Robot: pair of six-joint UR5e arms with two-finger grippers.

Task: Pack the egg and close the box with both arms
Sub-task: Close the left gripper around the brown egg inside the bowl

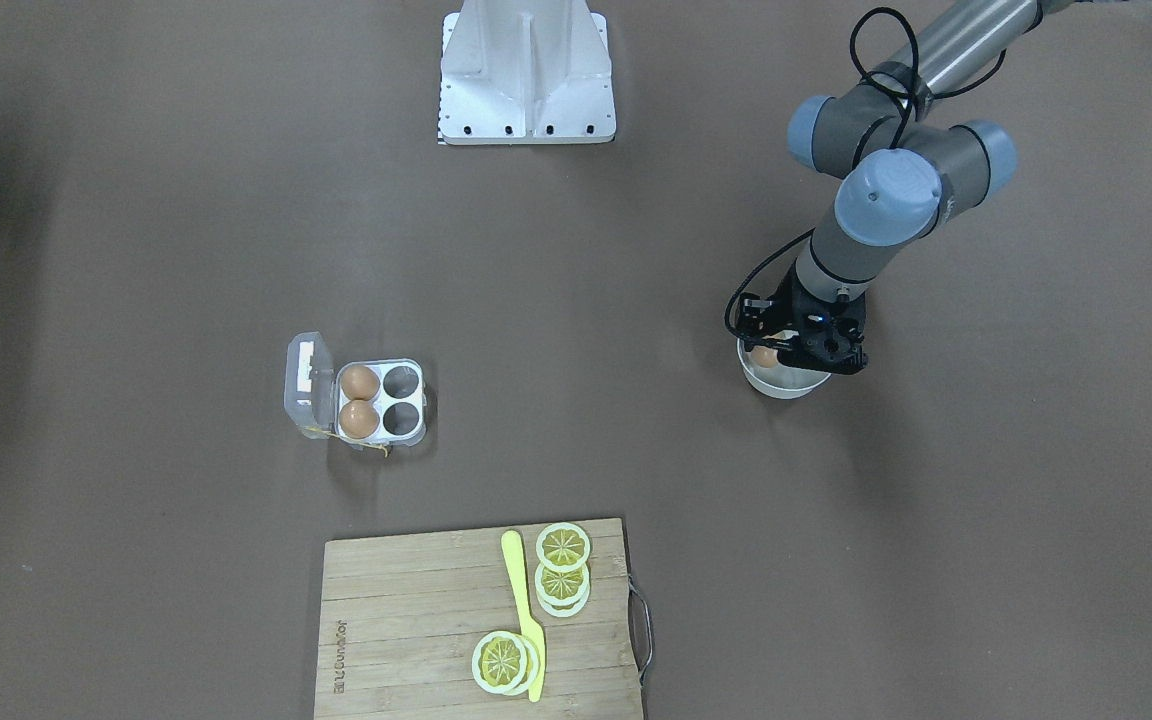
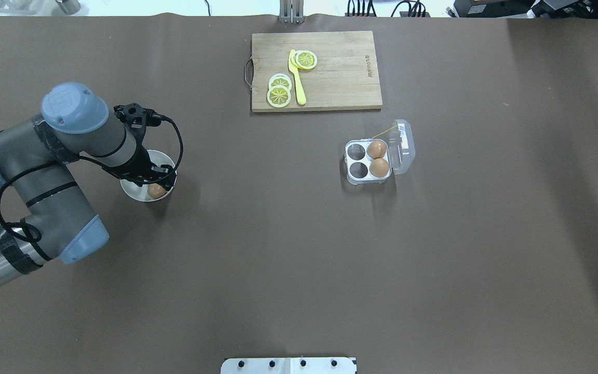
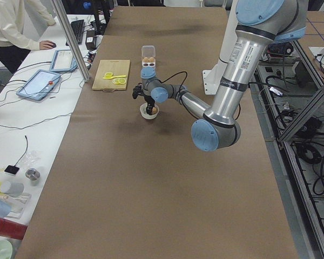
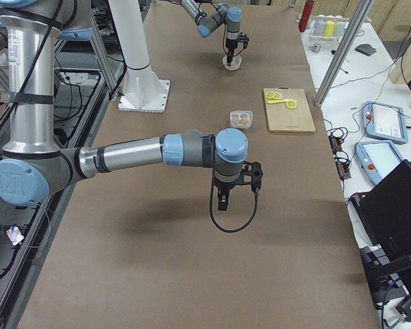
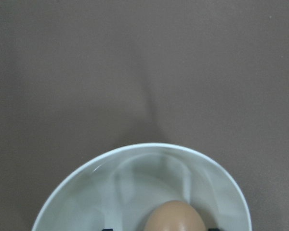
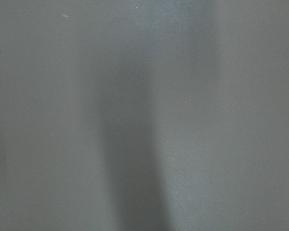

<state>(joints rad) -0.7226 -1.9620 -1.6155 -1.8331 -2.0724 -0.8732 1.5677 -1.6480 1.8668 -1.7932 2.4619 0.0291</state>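
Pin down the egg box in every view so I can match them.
Front-facing: egg box left of centre, above the cutting board.
Overhead: box right of centre, below the board.
Exterior left: box far, top centre.
Exterior right: box mid-table, upper centre.
Left wrist: not in it.
Right wrist: not in it.
Shared landmark: the cutting board.

Your left arm (image 2: pixel 50 192) comes in from 8 o'clock in the overhead view. Its elbow is folded and its wrist is turned down. Its claw (image 2: pixel 153 182) points straight down at about 9 o'clock on the surface (image 2: pixel 299 259), jaws parted either side of the egg (image 2: pixel 157 191). Your right arm (image 4: pixel 123 154) stretches level. Its claw (image 4: pixel 223 200) hangs tip-down above the surface; whether it is parted or closed cannot be told.
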